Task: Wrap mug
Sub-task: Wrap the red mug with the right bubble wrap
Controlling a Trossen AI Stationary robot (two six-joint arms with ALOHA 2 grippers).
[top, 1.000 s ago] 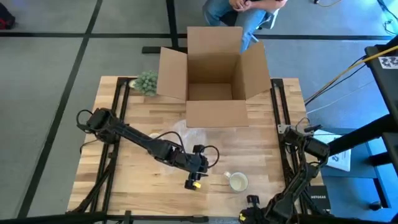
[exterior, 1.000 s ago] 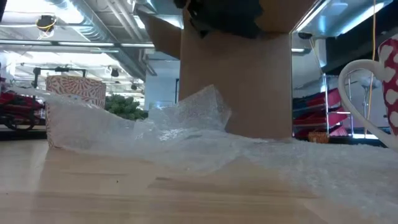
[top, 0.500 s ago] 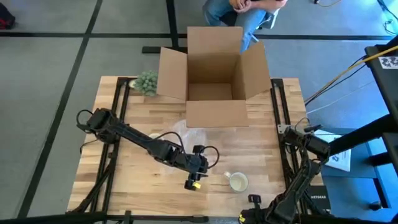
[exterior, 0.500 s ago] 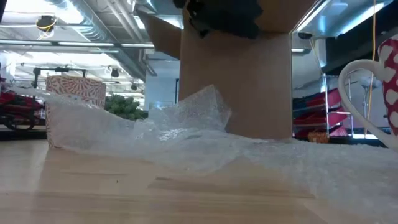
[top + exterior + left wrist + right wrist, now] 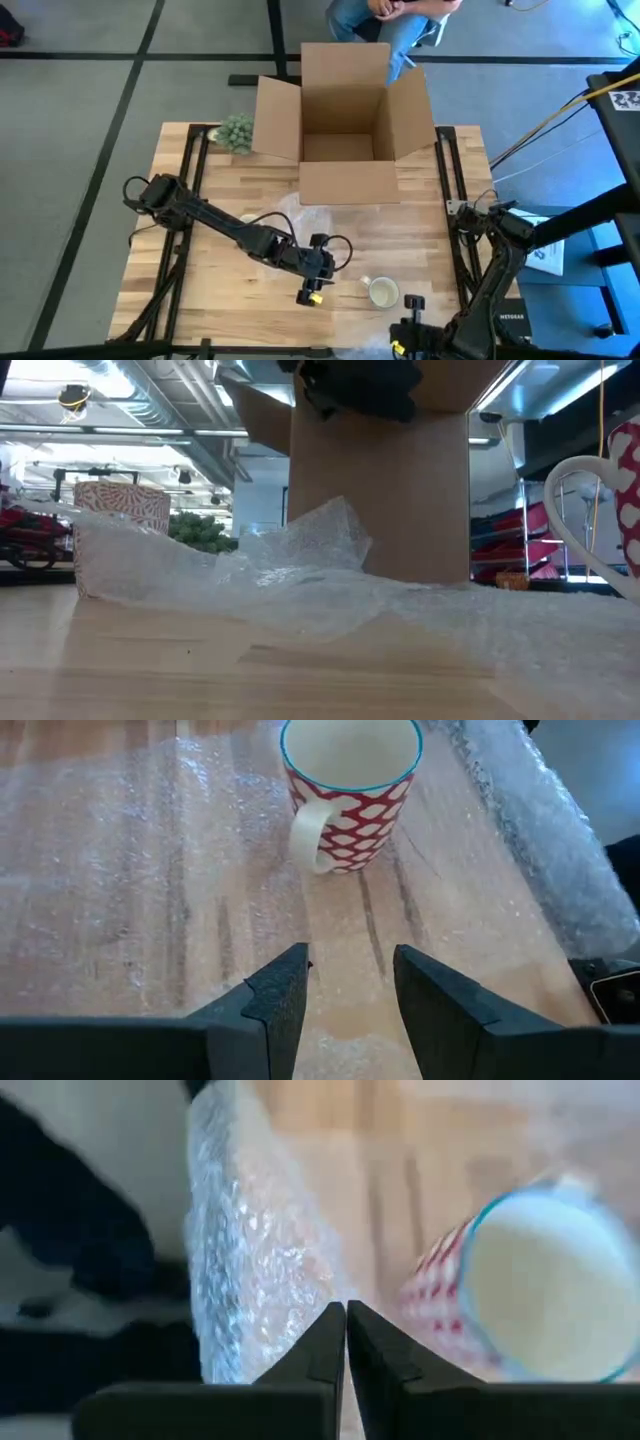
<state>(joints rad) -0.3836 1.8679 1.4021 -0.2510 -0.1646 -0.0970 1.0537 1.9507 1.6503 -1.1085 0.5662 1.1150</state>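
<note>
The wooden table (image 5: 200, 250) carried everything, and the mug is the landmark here. An open cardboard box (image 5: 345, 120) stood at the far edge of the table, well behind the mug. A sheet of bubble wrap (image 5: 330, 595) lay flat on the wood between the box and the mug, and it reached under the mug. A small green plant (image 5: 236, 131) sat near the box, far from the mug. The red and white mug (image 5: 350, 790) stood upright near the front edge, its handle toward the left gripper (image 5: 350, 985). This gripper hovered just beside the mug, its fingers parted and holding nothing. The right gripper (image 5: 346, 1342) was near the mug at the front edge, its fingers pressed together on the edge of the bubble wrap.
</note>
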